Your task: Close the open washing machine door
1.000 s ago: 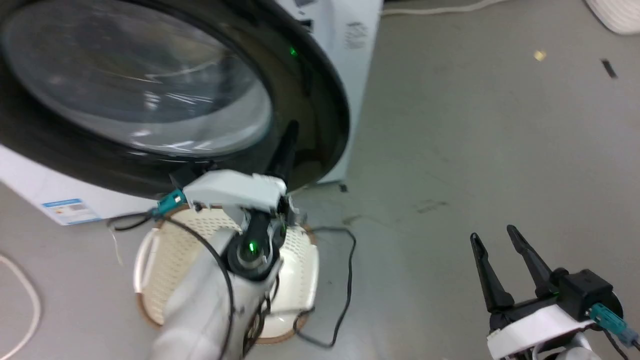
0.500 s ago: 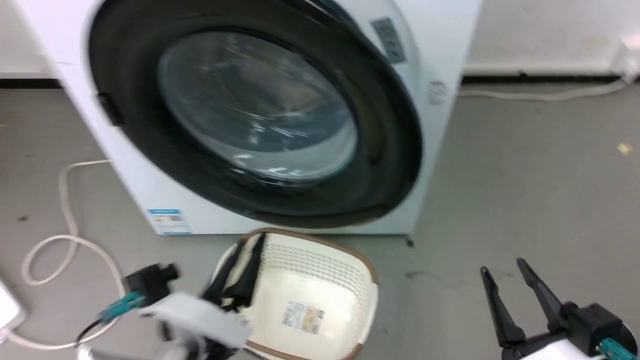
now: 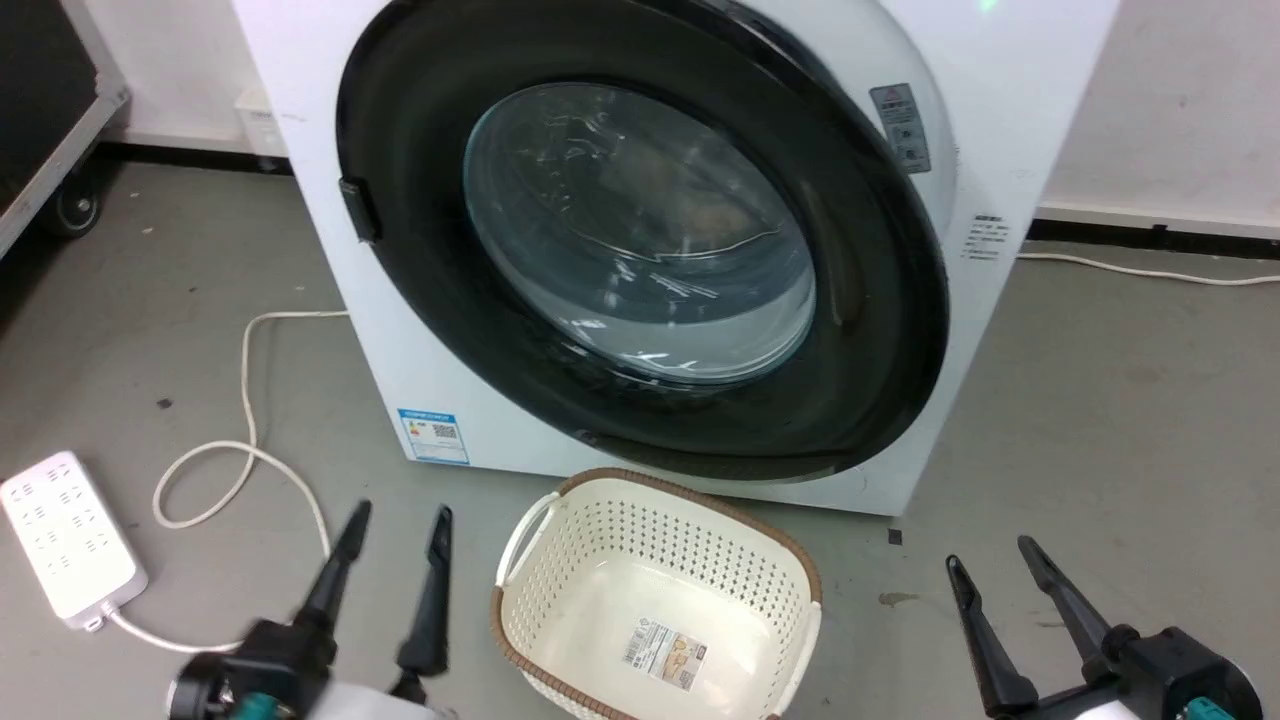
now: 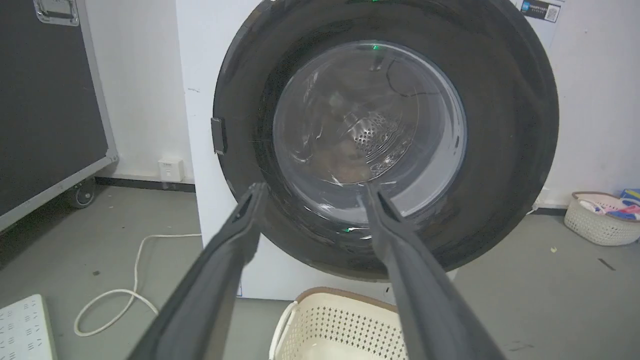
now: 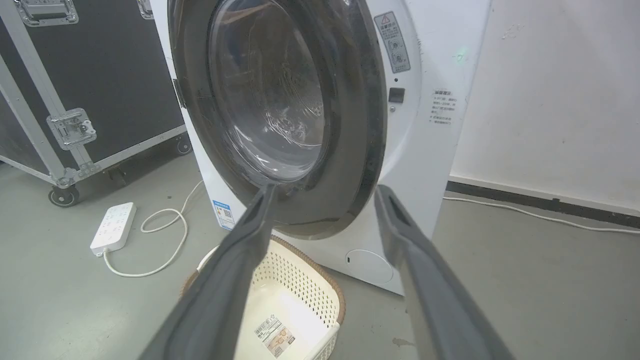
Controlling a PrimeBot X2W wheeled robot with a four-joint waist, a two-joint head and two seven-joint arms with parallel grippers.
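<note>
A basket (image 3: 660, 540) sits on the floor (image 3: 1100, 420) just before the washing machine door (image 3: 640, 230). A power strip (image 3: 65, 540) lies well left of that door.

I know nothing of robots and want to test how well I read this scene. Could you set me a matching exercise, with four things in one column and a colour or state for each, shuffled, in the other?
Things:
1. washing machine door
2. laundry basket
3. power strip
4. right pincer

Descriptions:
A. open, gripping nothing
B. white and flat, far left in the head view
C. black rim round clear glass
D. cream with a brown rim

Pairs: 1-C, 2-D, 3-B, 4-A.
</note>
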